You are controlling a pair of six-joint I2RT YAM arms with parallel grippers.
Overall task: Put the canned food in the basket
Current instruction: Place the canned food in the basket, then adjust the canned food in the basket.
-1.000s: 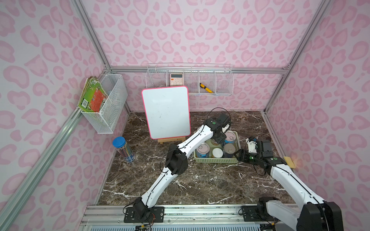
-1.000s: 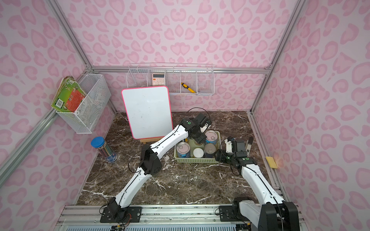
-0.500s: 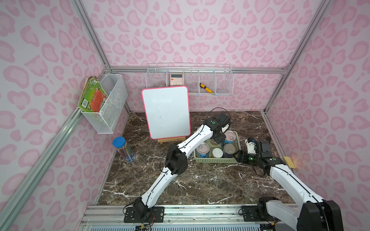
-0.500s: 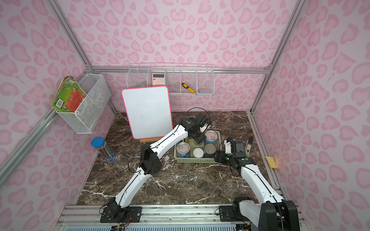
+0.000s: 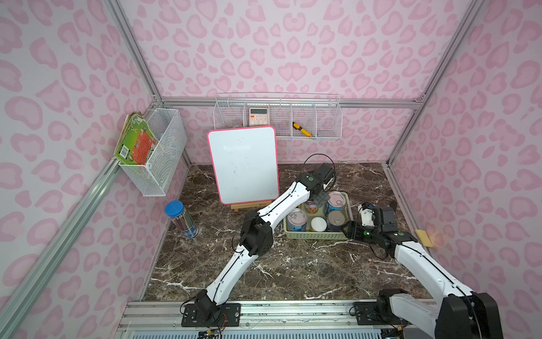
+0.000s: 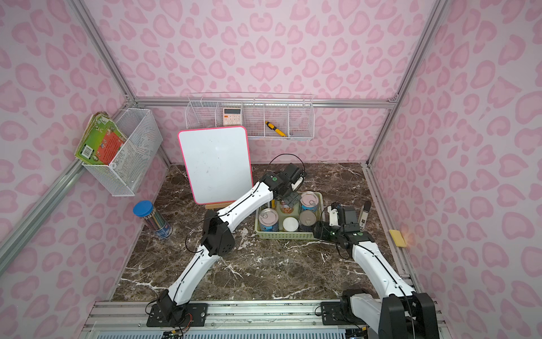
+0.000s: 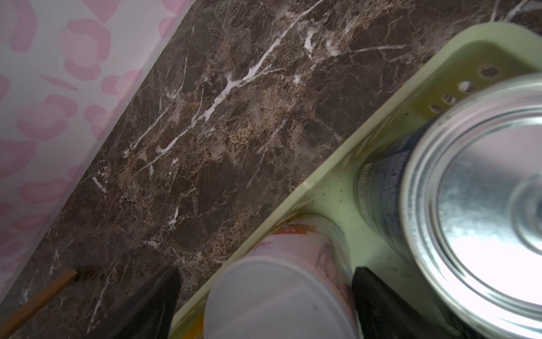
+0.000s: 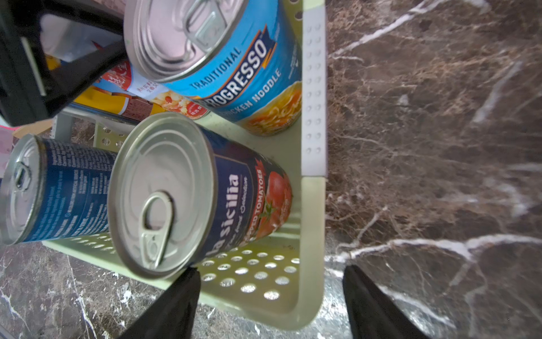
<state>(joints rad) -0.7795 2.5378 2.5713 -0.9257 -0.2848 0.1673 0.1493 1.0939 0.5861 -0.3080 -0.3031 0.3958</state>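
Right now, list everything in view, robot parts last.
basket: one, pale green, table's right half
silver-topped cans: three, blue labels, upright in the basket
white-lidded cans: two visible, yellow-orange labels, in the basket
whiteboard: one, pink-framed, upright at the table's back
pencil jar: one, blue-lidded, table's left side
wire baskets: two, white, left and back walls
book: at least one, green and orange, left wire basket
calculator: one, white, back wire basket
tool: one, yellow and black, back wire basket
sponge: one, yellow, by the right wall
table: one, brown marble, underneath everything
left gripper: one, black, open around a white-lidded can
right gripper: one, black, open at the basket's near right corner
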